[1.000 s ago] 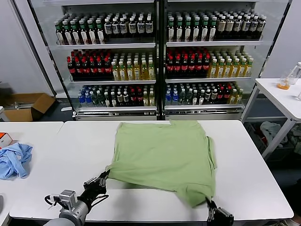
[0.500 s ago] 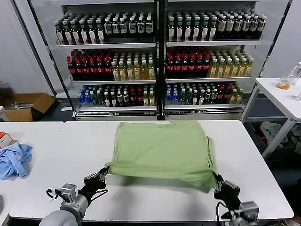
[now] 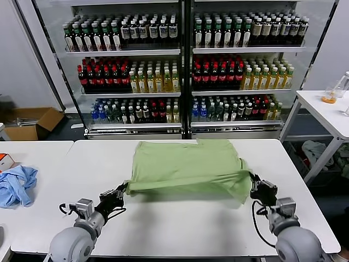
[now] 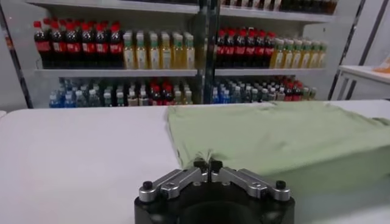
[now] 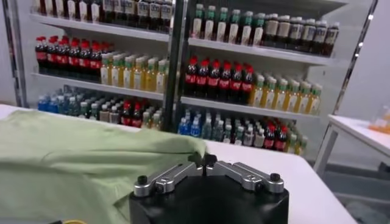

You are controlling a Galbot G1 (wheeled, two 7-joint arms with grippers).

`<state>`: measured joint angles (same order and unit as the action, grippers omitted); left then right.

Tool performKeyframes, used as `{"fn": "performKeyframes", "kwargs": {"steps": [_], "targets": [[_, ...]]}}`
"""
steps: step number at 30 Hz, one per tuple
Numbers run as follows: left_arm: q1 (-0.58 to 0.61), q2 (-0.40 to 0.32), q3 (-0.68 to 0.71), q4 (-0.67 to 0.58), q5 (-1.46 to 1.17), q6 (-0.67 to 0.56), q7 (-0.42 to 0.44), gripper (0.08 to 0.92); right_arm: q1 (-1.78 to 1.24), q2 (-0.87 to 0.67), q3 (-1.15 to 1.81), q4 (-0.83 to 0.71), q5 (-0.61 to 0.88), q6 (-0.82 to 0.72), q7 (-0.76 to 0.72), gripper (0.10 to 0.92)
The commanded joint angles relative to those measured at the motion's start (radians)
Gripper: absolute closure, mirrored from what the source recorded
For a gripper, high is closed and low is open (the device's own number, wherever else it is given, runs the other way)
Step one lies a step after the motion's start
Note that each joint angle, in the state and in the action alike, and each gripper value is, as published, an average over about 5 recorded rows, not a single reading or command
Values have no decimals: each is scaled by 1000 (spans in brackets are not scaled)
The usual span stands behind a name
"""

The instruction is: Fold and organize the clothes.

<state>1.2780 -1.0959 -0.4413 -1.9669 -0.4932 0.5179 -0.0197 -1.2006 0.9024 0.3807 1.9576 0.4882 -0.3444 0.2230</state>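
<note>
The pale green shirt (image 3: pixel 188 166) lies on the white table (image 3: pixel 180 224), its near hem lifted and doubled back over the rest. My left gripper (image 3: pixel 122 190) is shut on the hem's left corner, seen pinched between the jaws in the left wrist view (image 4: pixel 208 163). At the hem's right corner my right gripper (image 3: pixel 252 180) is shut on the cloth as well, the green fabric (image 5: pixel 91 161) bunching at its jaws (image 5: pixel 209 159). The shirt's collar and print are hidden.
A crumpled light blue cloth (image 3: pixel 16 184) lies on the neighbouring table at far left, beside an orange box (image 3: pixel 5 161). A drinks cooler (image 3: pixel 182 65) full of bottles stands behind the table. Another white table (image 3: pixel 327 112) stands at right.
Both grippers have carried the shirt's near hem up and away from me, over the shirt. The right arm has come forward into view, and the fold now reaches further back.
</note>
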Motion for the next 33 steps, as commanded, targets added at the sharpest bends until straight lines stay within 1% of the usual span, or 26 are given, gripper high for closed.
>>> {"fn": "performKeyframes", "kwargs": {"steps": [1,8,11,19,23,27,30,33], "targets": [[-118,13,94,110,63,16,-1,915,179,-19,-93,-120,-5,0,-1,920],[-147,-5,108,141,74,8,-19,910,189,0,-122,-143,-51,-24,-6,911],[-154,-14,111,143,70,-4,-26,860,167,8,-119,-142,-70,-40,-9,855],[-173,-49,120,160,55,-41,-66,627,92,17,-86,-129,-117,-42,-19,639],[-138,-60,99,128,54,-42,-73,514,19,24,-45,-93,-131,-41,-16,526],[-87,-68,74,91,53,-46,-73,402,-91,39,11,-14,-130,-44,-11,405],[-70,-75,71,101,52,-47,-73,315,-172,53,39,28,-116,-47,-6,318],[-72,-83,79,130,52,-46,-71,233,-206,71,36,26,-73,-54,9,244]]}}
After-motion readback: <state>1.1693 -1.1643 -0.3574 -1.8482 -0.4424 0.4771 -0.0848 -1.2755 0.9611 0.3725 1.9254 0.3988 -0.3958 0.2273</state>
